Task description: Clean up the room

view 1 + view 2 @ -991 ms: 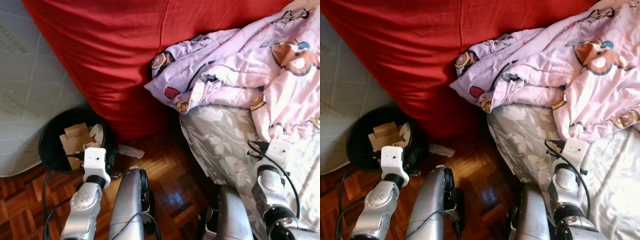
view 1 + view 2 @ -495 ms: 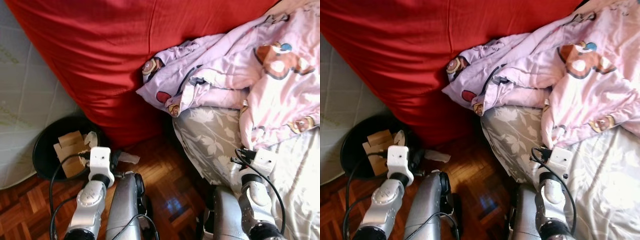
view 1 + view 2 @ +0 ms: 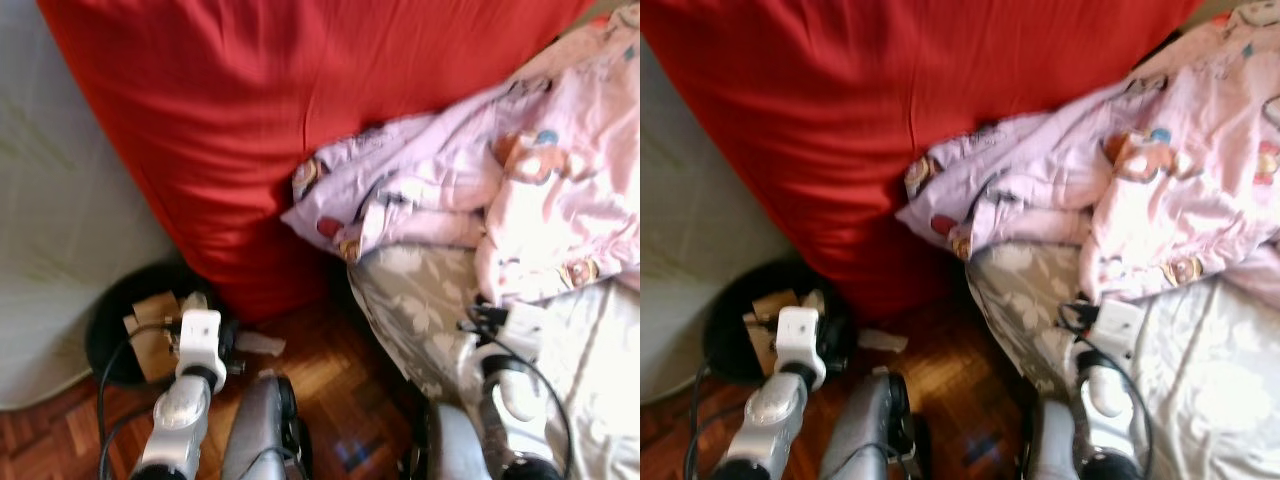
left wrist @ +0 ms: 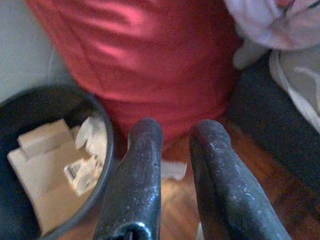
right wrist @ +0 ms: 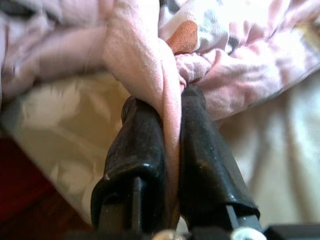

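Right pincer (image 5: 170, 150) clamped on pink blanket (image 3: 540, 190) edge at 4 o'clock; left pincer (image 4: 175, 165) slightly apart beside black bin (image 3: 125, 335) at 8 o'clock.

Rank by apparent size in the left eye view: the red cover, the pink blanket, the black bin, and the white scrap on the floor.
1. Red cover
2. Pink blanket
3. Black bin, partly hidden by the left arm
4. White scrap

The picture is blurred, yet the differences are plain.

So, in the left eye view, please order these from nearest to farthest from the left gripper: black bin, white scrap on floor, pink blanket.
From the left gripper:
1. White scrap, on the floor just to its right.
2. Black bin, to its left; too close to rank against the scrap.
3. Pink blanket, on the bed, far right.
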Tool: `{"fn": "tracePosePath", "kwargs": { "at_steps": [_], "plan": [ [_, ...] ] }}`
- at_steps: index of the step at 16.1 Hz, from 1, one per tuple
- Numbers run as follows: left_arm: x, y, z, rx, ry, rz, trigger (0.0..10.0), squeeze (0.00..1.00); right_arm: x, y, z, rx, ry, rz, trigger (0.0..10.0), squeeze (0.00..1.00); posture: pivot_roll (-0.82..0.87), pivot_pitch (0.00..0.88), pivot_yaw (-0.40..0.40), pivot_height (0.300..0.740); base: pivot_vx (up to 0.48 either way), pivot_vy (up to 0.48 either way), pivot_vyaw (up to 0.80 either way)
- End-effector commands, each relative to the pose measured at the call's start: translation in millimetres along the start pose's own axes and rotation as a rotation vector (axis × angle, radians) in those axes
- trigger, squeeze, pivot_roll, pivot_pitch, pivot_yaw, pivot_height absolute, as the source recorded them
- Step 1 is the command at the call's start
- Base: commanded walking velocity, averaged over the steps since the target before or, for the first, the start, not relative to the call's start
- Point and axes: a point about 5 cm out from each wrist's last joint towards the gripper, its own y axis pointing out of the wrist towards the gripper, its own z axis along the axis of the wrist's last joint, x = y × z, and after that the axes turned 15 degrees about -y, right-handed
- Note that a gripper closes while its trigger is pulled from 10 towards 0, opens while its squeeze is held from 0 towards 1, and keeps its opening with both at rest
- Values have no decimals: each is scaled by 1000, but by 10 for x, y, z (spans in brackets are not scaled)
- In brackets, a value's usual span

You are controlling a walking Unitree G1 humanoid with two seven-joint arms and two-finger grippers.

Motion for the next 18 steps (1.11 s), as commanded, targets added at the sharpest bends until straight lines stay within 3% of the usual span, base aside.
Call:
{"fn": "tracePosePath", "kwargs": {
  "at_steps": [1,4,6,10,12,18],
  "plan": [
    [-151,-110,-157,-58,11,42,10000,0,109,-26,-10,5,-5,-43,10000,0,-4,148,70,697,0,0,0],
    [-235,-169,-294,-124,-14,77,10000,0,150,-10,19,12,-12,-53,10000,0,-4,143,69,737,0,0,0],
    [-257,-187,-364,-166,-26,93,10000,0,116,-1,44,23,-19,-32,10000,0,0,154,64,740,0,0,0],
    [-322,-241,-510,-250,-123,161,10000,0,160,2,46,14,-14,-74,10000,0,1,166,59,740,0,0,0],
    [-406,-304,-604,-294,-233,252,10000,0,254,35,75,8,19,-157,10000,0,5,172,60,740,0,0,0],
    [-428,-448,-807,-414,-225,289,10000,0,158,53,54,-31,18,-138,10000,0,-1,188,68,740,0,0,0]
  ]
}}
